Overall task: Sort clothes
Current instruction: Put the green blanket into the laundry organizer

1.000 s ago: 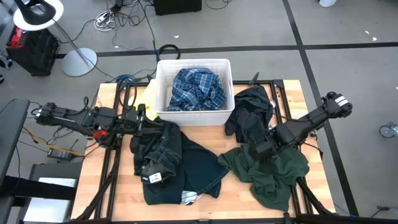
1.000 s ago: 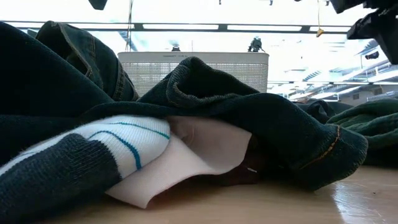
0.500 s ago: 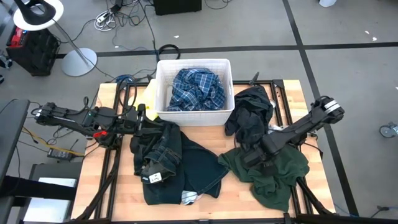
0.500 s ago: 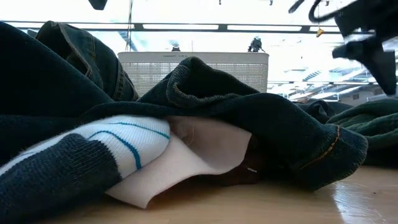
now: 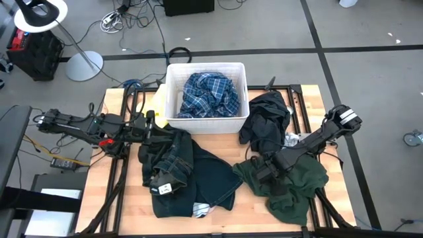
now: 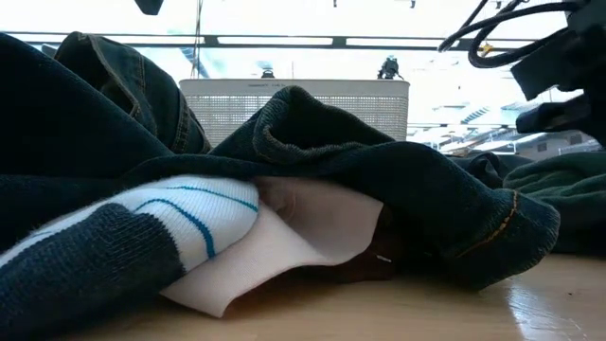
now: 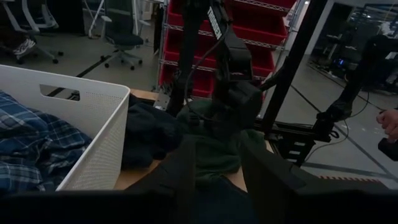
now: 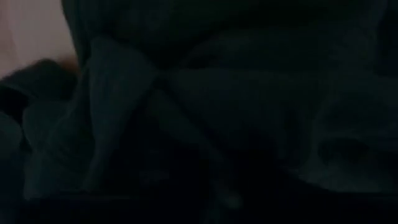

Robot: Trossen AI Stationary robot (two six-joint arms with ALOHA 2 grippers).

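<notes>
The clothes lie in heaps on the wooden table. Dark jeans (image 5: 173, 162) and a teal garment (image 5: 215, 182) are at the left, with a white striped sock (image 6: 189, 213) under them. A black garment (image 5: 266, 122) and a dark green garment (image 5: 294, 182) are at the right. Blue plaid cloth (image 5: 210, 94) fills the white bin (image 5: 173, 120). My right gripper (image 5: 262, 170) is down on the green garment's left part, and dark cloth fills its wrist view. My left gripper (image 7: 217, 171) stands open and level at the jeans' far left edge (image 5: 157, 136).
The bin stands at the table's far middle. Bare wood shows along the near edge (image 5: 254, 218) and at the left edge (image 5: 122, 192). Red shelving (image 7: 249, 25) and a person's hand (image 7: 390, 121) show in the room beyond the table.
My right gripper has moved toward the table's left and near edges and gone down onto the dark green garment. The clothes lie as before.
</notes>
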